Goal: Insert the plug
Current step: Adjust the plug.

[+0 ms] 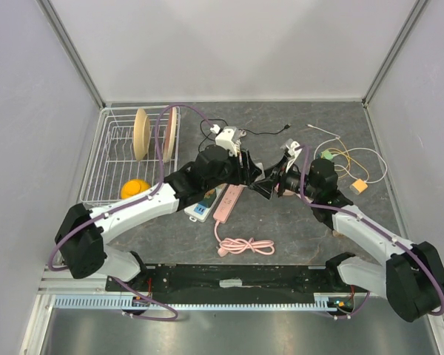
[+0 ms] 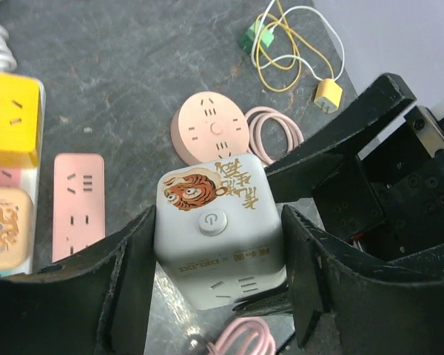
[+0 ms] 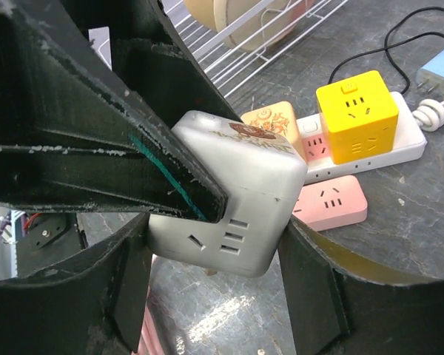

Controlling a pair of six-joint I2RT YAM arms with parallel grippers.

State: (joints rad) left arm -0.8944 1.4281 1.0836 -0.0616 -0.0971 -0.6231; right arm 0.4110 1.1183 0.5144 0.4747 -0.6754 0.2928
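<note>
Up close, the left gripper (image 2: 218, 222) has its two black fingers (image 2: 133, 274) pressed against opposite sides of the white cube adapter (image 2: 216, 244). It is pinching the cube, with the tiger picture and round power button facing the wrist camera. The right gripper (image 3: 214, 248) is on the very same cube from the other side, fingers clamped on two flanks, socket slots turned to its own camera. So both claws are pinching one cube, held up off the table (image 1: 296, 229) mid-workspace, between the two arms.

Just below and left of it, a pink power strip (image 1: 228, 202) lies flat. Right alongside it is a white power strip (image 3: 403, 137) carrying a yellow cube (image 3: 355, 111) and an orange-patterned cube (image 3: 274, 118). A round pink socket (image 2: 209, 133) sits on the table beyond the held cube, with its pink cord (image 2: 270, 129) coiled beside it.

Over on the right there is a tangle of yellow and white cable (image 2: 296, 44) with a green plug and a yellow one. Far left stands a wire dish rack (image 1: 111, 159) with plates (image 1: 141, 133) upright in it and an orange object (image 1: 135, 188) in its near corner.
</note>
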